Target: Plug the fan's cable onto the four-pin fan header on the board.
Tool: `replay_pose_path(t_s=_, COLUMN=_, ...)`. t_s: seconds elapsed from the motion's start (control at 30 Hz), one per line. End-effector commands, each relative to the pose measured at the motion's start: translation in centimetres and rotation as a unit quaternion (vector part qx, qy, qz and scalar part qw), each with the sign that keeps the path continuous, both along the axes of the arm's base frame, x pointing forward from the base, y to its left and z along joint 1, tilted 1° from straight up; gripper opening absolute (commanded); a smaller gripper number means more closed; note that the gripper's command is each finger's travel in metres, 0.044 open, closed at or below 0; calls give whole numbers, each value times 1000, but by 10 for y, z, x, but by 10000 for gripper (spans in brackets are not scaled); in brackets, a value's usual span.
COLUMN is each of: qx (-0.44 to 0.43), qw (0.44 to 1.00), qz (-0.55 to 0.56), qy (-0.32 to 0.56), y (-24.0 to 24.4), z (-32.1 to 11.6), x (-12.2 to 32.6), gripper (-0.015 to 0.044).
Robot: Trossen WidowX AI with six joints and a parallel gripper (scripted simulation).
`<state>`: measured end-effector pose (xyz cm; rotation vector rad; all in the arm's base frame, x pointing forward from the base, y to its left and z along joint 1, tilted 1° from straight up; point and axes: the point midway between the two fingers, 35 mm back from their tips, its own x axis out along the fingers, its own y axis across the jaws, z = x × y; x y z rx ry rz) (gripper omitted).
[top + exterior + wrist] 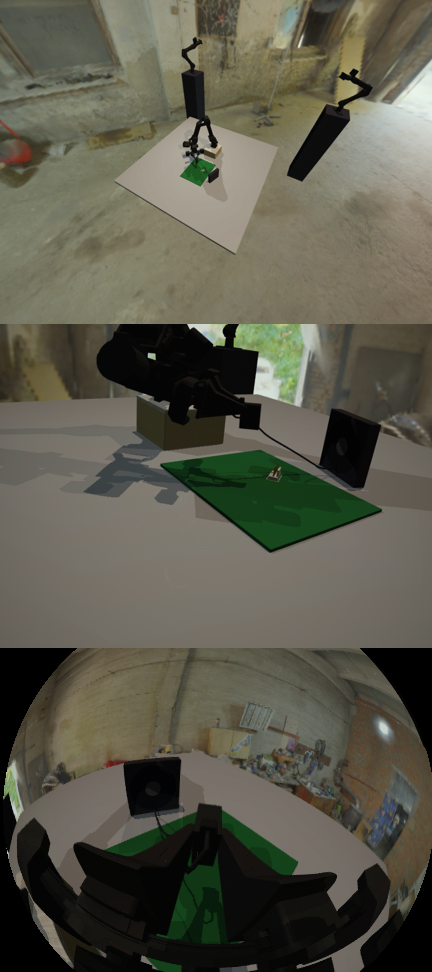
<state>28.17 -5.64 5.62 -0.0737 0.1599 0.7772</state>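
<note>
My gripper (196, 161) (245, 407) (207, 832) is shut on the fan plug (250, 416) (209, 819), a black block at the fingertips. It holds the plug well above the green board (190, 175) (240, 503) (255, 840). A thin black cable (289, 448) (158, 824) runs from the plug down towards the black square fan (213, 175) (348, 445) (152, 785), which stands upright beside the board. The fan header (202, 170) (275, 476), pale with upright pins, is uncovered on the board, lower than the plug. I cannot make it out in the wrist view.
A wooden block (212, 152) (195, 431) stands behind the board, by the arm's base. The pale table (216, 219) (139, 581) carries everything. Two black pillars (192, 93) (319, 142) with other arms stand off the table.
</note>
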Motion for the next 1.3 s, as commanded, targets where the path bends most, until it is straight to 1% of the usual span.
replay_pose_path(t_s=0.0, qx=0, qw=1000, qz=0, qy=0, y=0, z=3, x=0, gripper=0)
replay_pose_path(t_s=0.37, qx=0, qw=1000, qz=0, qy=0, y=0, z=3, x=0, gripper=0)
replay_pose_path(t_s=1.27, qx=0, qw=1000, qz=0, qy=0, y=-4, z=-22, x=-6, gripper=0)
